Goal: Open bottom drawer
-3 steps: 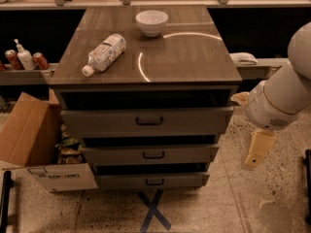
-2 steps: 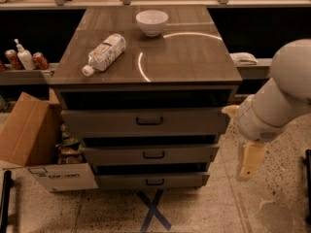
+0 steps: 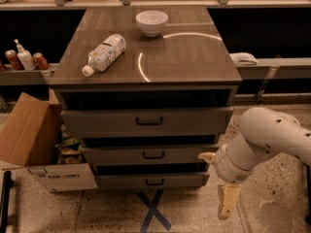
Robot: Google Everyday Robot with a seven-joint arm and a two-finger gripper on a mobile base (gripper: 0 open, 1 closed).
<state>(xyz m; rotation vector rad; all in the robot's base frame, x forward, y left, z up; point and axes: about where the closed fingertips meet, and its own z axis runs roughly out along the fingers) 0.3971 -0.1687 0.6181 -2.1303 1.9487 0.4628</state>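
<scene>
The bottom drawer [image 3: 121,181] is the lowest and narrowest of three grey fronts in a cabinet standing mid-scene, just above the floor. Its small black handle [image 3: 154,182] sits at the middle of the front. A dark gap shows above it, under the middle drawer [image 3: 116,155], and the top drawer [image 3: 107,122] is the widest and tallest.

The hand [image 3: 227,201] hangs low on the right, pointing down toward the floor, at the end of a white arm [image 3: 272,132] that enters from the right edge. It is right of the bottom drawer's right end and nearer than it, not touching the front and well apart from the handle. The hand is open.

On the tabletop [image 3: 194,57] a plastic bottle [image 3: 104,52] lies on its side at the left, cap toward the near left, and a white bowl [image 3: 151,22] stands at the far middle. An open cardboard box [image 3: 24,135] sits on the floor just left of the cabinet. A blue tape cross [image 3: 153,210] marks the floor in front of the bottom drawer.
</scene>
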